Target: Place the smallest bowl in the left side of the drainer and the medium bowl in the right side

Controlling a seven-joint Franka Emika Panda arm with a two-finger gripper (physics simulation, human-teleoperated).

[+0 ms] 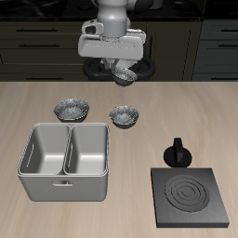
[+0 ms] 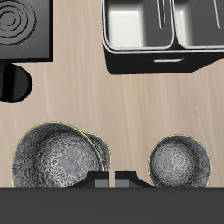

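Fingers [image 2: 107, 179] are clenched on the rim of a speckled bowl, which hangs tilted in the air above the back edge of the surface [image 1: 186, 107]. I judge this to be the smallest bowl [image 1: 124, 72], though its size is hard to rank from up here. Straight below it at six o'clock rests what I take for the medium bowl [image 1: 125, 116], upright, with a wider bowl [image 1: 72, 111] at its nine o'clock, well apart. From the held bowl, the drainer [image 1: 65, 188] lies at about seven o'clock, and both its deep compartments are empty. To do this step well I would carry the bowl high over the two resting bowls, centre it above the left side clear of the middle wall, lower it inside, then let go. A black stove plate [image 1: 191, 197] sits at five o'clock.
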